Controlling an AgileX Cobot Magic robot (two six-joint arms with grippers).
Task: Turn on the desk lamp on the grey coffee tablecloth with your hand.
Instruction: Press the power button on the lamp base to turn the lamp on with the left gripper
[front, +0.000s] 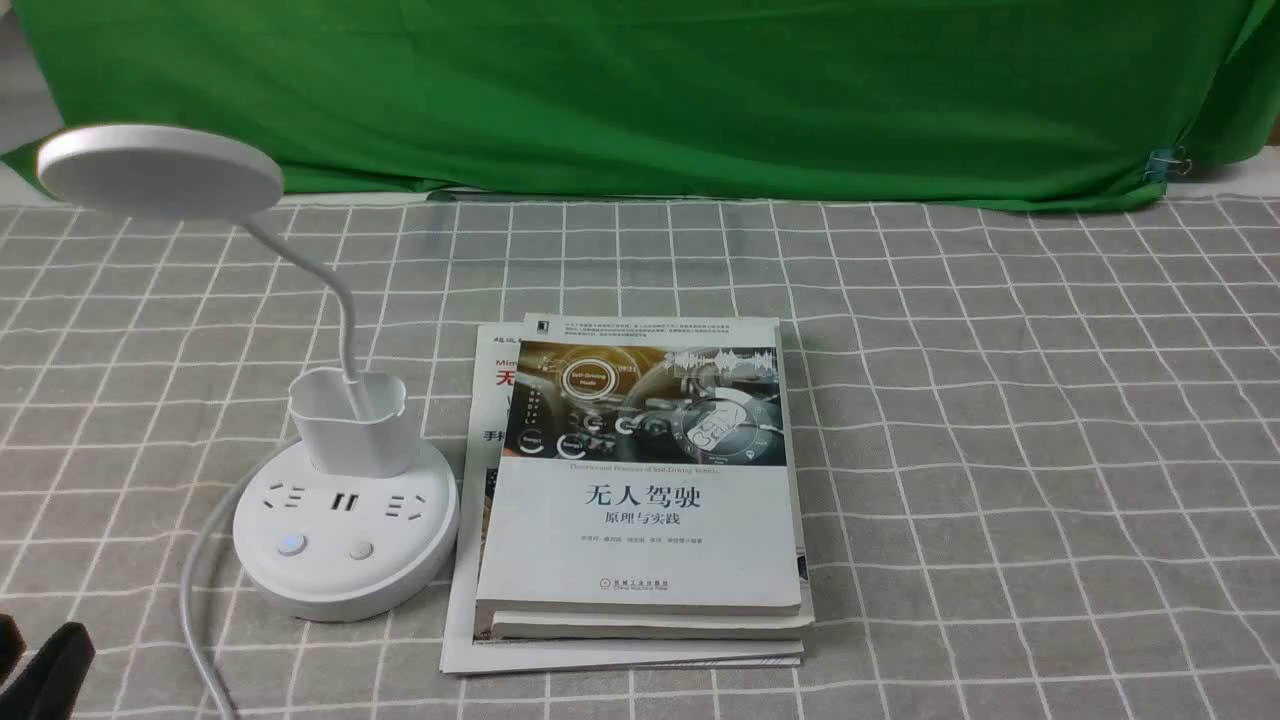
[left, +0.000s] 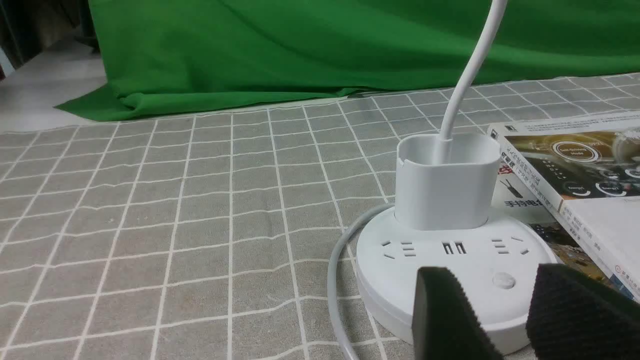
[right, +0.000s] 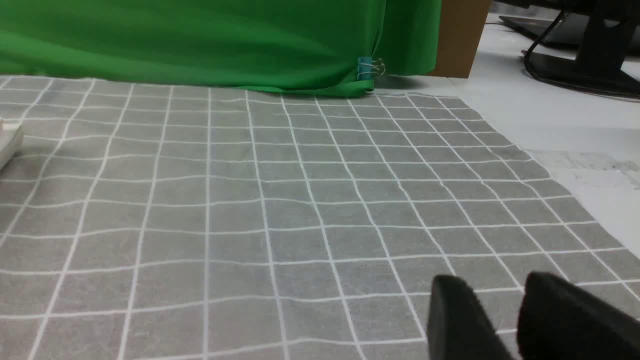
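Black padded fingers (left: 440, 315) of the left gripper (left: 492, 285) stand apart with nothing between them, close in front of the desk lamp (left: 442, 182). In the front view they sit clear of its round base. The right gripper (right: 492, 280) is likewise parted and empty, low over a bare stretch of the grey coffee tablecloth (right: 240, 210).

The lamp stands on the left part of that cloth. Two buttons lie on the near side of its base, and the left button (front: 291, 545) glows faintly blue. A white cord (front: 195, 600) curls from the base toward the near edge. A stack of books (front: 640, 500) lies just right of the base. Farthest back hangs the green backdrop (front: 640, 90), with a binder clip (front: 1165, 165) at its right end.
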